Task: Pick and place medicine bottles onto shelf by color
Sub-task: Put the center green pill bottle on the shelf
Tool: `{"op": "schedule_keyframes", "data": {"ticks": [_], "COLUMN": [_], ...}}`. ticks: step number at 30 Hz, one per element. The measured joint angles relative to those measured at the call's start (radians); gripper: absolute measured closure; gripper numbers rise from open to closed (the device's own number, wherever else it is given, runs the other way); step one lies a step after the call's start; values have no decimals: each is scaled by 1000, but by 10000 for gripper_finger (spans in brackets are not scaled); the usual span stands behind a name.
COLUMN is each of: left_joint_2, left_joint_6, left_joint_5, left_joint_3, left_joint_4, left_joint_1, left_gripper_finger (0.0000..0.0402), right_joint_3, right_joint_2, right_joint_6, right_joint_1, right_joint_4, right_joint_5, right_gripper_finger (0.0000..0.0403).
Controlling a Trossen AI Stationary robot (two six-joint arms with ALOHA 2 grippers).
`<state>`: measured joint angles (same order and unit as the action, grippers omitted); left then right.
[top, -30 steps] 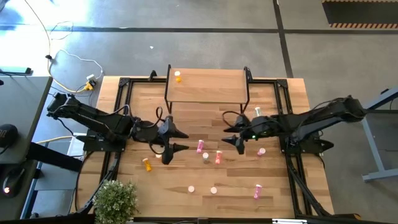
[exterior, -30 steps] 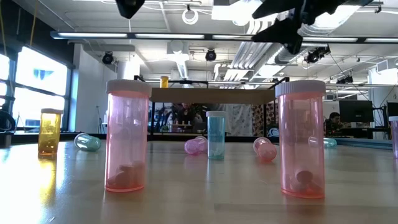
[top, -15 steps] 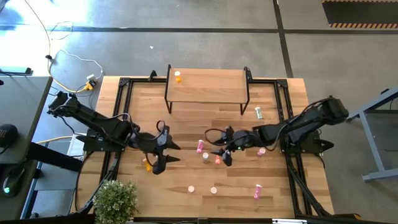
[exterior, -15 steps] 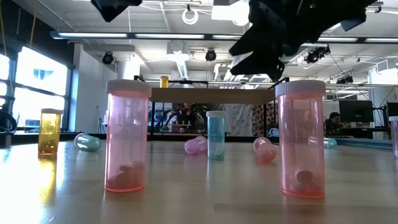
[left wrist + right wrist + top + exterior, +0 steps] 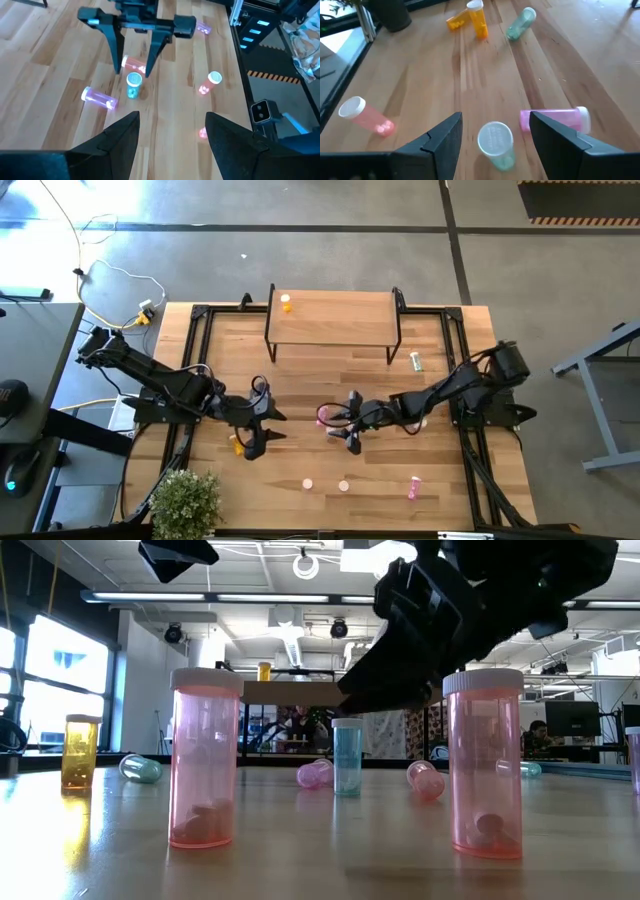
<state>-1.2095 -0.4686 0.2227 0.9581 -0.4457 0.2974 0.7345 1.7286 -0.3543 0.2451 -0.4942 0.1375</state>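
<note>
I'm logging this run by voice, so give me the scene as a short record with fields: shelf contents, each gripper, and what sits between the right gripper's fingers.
shelf contents: one orange bottle on the shelf
left gripper: left gripper open, above the table's left half near a fallen orange bottle
right gripper: right gripper open, over the table's middle
between right fingers: upright pale green bottle, not gripped
beside it: magenta bottle lying down

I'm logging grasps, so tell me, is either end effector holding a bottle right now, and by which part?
Nothing is held. The right end effector is open around the upright pale green bottle without gripping it; the left end effector is open and empty.
</note>
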Motion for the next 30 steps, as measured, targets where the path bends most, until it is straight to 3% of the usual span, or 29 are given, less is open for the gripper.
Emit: {"op": "schedule_keyframes", "data": {"ticks": [15,30], "left_joint_2": [0,0], "left_joint_6": [10,19], "left_joint_5": [29,32], "left_joint_3": [0,0], "left_joint_4": [-8,-8], "left_joint_1": [-2,-3], "left_gripper_finger": [183,183], "right_joint_3": [0,0], "right_joint_2": [91,99], "right_joint_6": [21,15], "right_joint_1": [4,4], "right_joint_4": [-56,-58], "right_joint_5": [-8,-4], "right_gripper_finger": [183,279]}}
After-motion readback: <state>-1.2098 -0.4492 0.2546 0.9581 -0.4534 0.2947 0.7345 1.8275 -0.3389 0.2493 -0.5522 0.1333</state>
